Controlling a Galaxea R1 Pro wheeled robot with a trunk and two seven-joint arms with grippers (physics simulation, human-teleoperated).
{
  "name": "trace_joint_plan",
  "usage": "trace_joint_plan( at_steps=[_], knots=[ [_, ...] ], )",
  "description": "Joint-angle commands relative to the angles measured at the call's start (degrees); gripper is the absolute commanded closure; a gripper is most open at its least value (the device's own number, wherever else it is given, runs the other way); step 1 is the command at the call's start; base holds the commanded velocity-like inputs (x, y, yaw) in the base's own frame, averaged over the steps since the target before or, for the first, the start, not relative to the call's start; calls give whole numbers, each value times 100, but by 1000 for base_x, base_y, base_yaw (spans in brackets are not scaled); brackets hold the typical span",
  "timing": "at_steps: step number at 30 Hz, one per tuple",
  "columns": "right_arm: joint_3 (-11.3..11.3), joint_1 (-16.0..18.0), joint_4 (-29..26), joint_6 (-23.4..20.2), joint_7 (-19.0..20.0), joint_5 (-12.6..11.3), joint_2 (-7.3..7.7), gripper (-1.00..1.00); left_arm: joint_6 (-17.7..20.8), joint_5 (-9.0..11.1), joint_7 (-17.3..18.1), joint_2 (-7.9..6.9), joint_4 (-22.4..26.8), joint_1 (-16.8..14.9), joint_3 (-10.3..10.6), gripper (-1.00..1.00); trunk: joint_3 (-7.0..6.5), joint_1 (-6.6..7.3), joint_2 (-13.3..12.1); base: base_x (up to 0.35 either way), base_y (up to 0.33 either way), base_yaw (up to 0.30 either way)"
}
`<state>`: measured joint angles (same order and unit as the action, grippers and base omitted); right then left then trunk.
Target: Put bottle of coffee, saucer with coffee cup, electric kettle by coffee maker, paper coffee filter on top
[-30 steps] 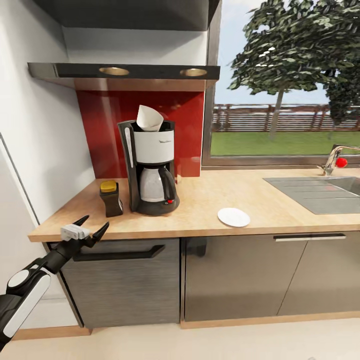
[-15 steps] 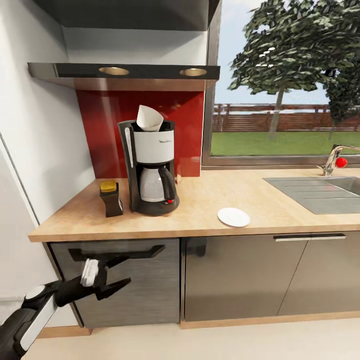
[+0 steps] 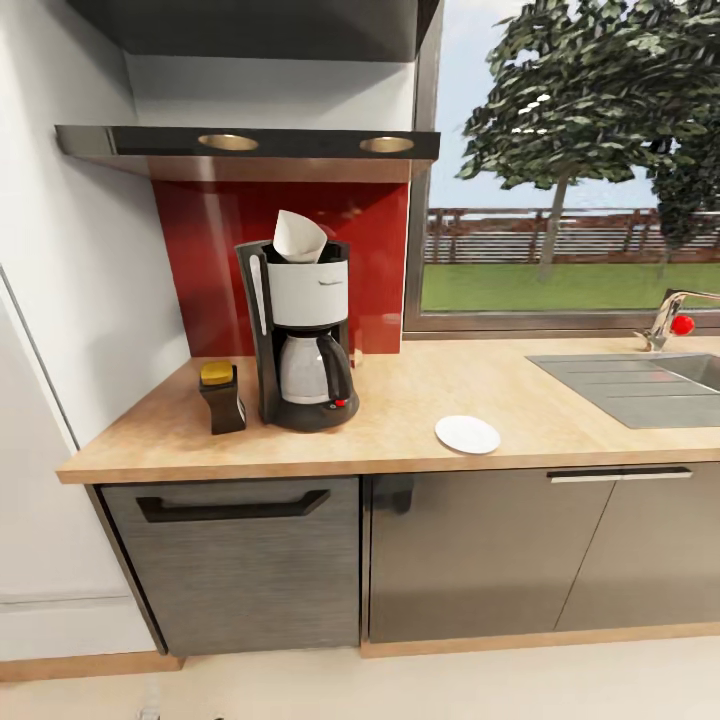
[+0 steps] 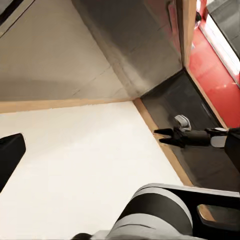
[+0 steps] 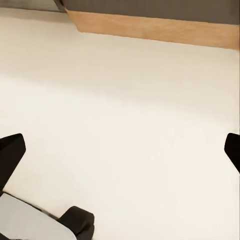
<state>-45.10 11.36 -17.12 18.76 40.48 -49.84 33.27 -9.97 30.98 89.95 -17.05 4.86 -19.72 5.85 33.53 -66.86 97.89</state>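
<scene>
The left arm has dropped out of the head camera's sight. A second ago its gripper hung at the front edge of the countertop (image 3: 420, 400), and half a second ago it was lower, in front of the drawer (image 3: 235, 565) with the black handle. The things on the worktop have not shifted.

The coffee maker (image 3: 300, 330) stands on the countertop against the red back panel (image 3: 200, 260), below the dark shelf (image 3: 250, 145) with its two round lights. The paper filter (image 3: 298, 236) sits in the top of the machine, tilted with its open end up. The bottle of coffee (image 3: 221, 397) stands upright just beside the coffee maker on its left, close but not touching. The saucer (image 3: 467, 434) lies flat on the countertop to the machine's right, some way off and near the front edge, with nothing on it. Further right are the sink (image 3: 630, 385) and the tap (image 3: 668, 318), under the window.

The left gripper (image 4: 120, 150) points down at the pale floor (image 4: 75, 160) beside the cabinet base. One dark fingertip (image 4: 10, 155) sits at the very edge of its view, so the fingers look spread, and they hold nothing. The right gripper (image 5: 120, 150) also faces the floor. Its two fingertips sit at opposite edges of its view, wide apart and holding nothing.
</scene>
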Motion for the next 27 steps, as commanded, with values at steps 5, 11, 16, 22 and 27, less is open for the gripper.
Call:
trace_joint_plan(
  at_steps=[5, 11, 16, 22, 27],
  knots=[
    [312, 6, 249, 20, 54, -57, 4, -100, -79, 50, -487, 38, -219, -5, 41, -100, 6, 0, 3, 0, 0, 0],
    [416, 6, 399, 14, 161, -126, 11, -100, -76, 49, -904, 171, -263, -5, 38, -100, 6, 0, 3, 0, 0, 0],
    [431, 6, 425, 13, 178, -209, 12, -100, -75, 49, -963, 198, -266, -5, 39, -100, 6, 0, 3, 0, -29, 0],
    [432, 6, 426, 13, 182, -218, 12, -100, -70, 49, -966, 202, -266, -5, 35, -100, 6, 0, 3, 0, -204, 0],
    [432, 6, 427, 13, 188, -219, 12, -100, -68, 49, -957, 202, -266, -5, 37, -100, 6, 0, 3, 0, -62, -19]
  ],
)
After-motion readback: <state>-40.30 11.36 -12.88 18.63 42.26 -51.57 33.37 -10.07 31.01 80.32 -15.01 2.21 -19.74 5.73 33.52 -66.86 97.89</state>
